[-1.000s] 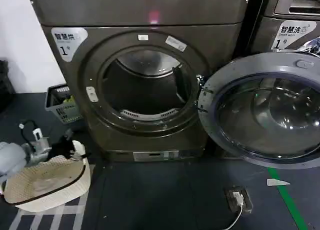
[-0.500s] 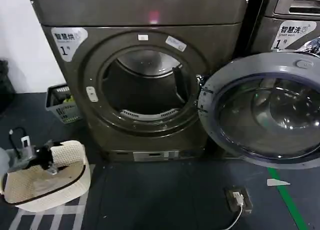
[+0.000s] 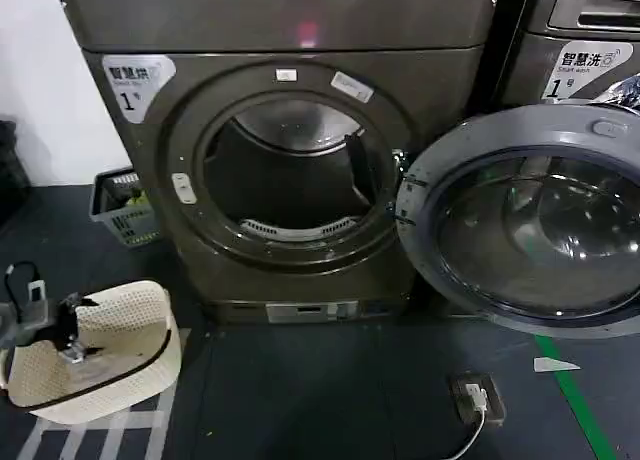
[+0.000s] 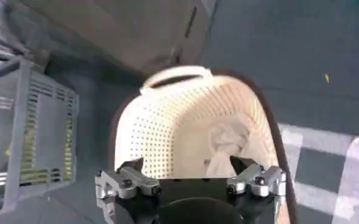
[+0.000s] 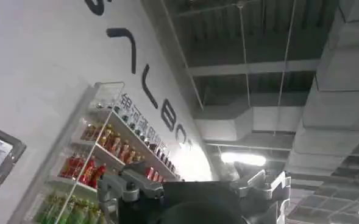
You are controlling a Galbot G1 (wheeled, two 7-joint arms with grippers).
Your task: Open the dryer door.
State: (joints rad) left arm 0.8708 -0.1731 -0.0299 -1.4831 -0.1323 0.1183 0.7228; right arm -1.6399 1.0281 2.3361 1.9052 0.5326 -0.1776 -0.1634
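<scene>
Dryer door (image 3: pixel 530 220) swung wide, left end effector (image 3: pixel 68 335) well apart

Left claw (image 3: pixel 62 330) is way down low on the robot's left side, arm pulled back toward the body, pointing downward. From its wrist cam you can see both fingers (image 4: pixel 127 182) spread wide apart with nothing between them. Right claw (image 5: pixel 194 189) is tipped upward, aimed at the ceiling, fingers also spread and empty.
</scene>
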